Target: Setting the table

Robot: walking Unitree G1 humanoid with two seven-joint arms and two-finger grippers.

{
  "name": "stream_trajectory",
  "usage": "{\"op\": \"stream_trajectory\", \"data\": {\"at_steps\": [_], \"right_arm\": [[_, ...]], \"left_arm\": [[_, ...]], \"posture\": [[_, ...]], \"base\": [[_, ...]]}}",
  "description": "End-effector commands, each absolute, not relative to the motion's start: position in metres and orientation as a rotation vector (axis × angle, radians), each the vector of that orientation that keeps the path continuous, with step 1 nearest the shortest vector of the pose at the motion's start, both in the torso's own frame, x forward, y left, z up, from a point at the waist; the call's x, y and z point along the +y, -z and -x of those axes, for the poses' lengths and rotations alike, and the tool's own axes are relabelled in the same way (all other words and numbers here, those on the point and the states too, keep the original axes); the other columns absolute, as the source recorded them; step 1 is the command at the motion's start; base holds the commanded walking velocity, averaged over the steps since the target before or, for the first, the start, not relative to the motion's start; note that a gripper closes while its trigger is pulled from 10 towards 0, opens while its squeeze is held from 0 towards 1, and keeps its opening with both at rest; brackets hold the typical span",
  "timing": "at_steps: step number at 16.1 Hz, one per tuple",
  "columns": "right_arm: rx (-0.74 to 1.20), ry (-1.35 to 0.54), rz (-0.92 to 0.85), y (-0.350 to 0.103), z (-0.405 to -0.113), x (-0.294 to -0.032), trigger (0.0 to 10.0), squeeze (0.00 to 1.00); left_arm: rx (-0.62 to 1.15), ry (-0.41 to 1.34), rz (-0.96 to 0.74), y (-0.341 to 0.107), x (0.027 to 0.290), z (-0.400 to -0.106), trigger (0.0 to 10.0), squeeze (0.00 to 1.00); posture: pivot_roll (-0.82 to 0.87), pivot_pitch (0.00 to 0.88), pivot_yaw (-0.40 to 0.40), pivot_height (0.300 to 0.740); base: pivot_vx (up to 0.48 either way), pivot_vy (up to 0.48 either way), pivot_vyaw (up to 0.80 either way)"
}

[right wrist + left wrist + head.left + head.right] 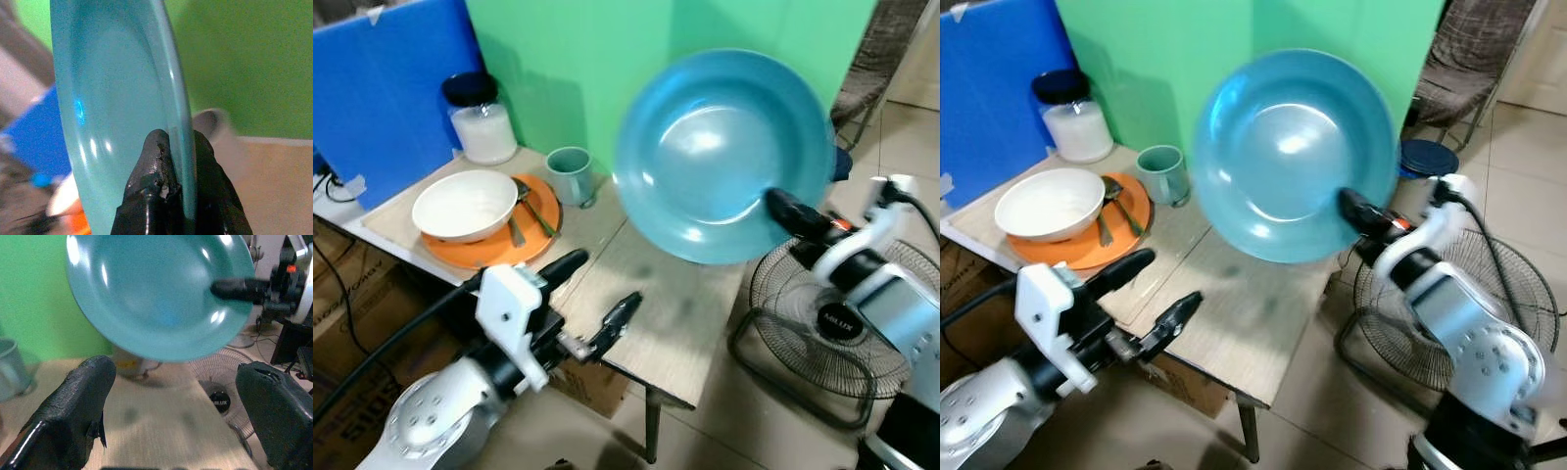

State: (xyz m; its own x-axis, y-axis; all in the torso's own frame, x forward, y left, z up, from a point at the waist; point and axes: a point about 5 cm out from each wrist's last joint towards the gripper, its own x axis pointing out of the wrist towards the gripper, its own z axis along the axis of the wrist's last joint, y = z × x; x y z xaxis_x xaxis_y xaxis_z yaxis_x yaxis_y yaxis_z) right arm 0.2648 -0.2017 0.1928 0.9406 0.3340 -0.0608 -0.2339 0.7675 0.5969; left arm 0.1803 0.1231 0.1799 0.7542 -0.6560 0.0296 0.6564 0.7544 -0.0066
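On your left, the orange plate point(489, 250) with white bowl point(465, 204) is already set. Your left gripper point(597, 299) waits wide open over the table point(675, 323). Your right gripper point(781, 208) pinches the blue plate point(724, 157) in air; next, lower it flat onto the bare wood.

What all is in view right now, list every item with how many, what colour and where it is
Plate: one, teal, held tilted in the air above the table, pinched at its rim.
Table: one, pale wood.
Orange plate: one, on the table's left part.
Bowl: one, white, on the orange plate.
Spoons: two, dark metal, on the orange plate beside the bowl.
Cups: two, one grey-green, right of the orange plate, one grey, behind the held plate.
Jar: one, white with a dark lid, at the table's back left.
Boards: one blue, one green, behind the table.
Fan: one, black, on the floor, right.
Left gripper: open, over the table's near edge.
Right gripper: shut on the plate.
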Motion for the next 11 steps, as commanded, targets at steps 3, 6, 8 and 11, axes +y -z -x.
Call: {"op": "stream_trajectory", "data": {"at_steps": [3,6,8,11], "right_arm": [[0.052,-0.191,-0.587,-0.203,-0.261,-0.204,10.0,0.00],[-0.003,-0.209,-0.601,-0.207,-0.250,-0.198,10.0,0.00],[-0.011,-0.289,-0.606,-0.204,-0.240,-0.195,10.0,0.00],[0.001,-0.327,-0.615,-0.196,-0.238,-0.199,10.0,0.00]], "left_arm": [[-0.068,0.542,-0.082,-0.181,0.135,-0.197,10.0,0.00],[-0.123,0.424,-0.164,-0.190,0.142,-0.211,10.0,0.00],[-0.118,0.426,-0.162,-0.186,0.138,-0.211,10.0,0.00],[-0.096,0.390,-0.134,-0.179,0.140,-0.212,10.0,0.00]], "posture": [[-0.13,0.000,0.077,0.740],[-0.13,0.000,0.085,0.740],[-0.14,0.000,0.100,0.740],[-0.14,0.000,0.104,0.740]], "base": [[0.000,0.000,-0.76],[0.000,0.000,-0.79],[0.000,0.000,-0.80],[0.000,0.000,-0.80]]}}
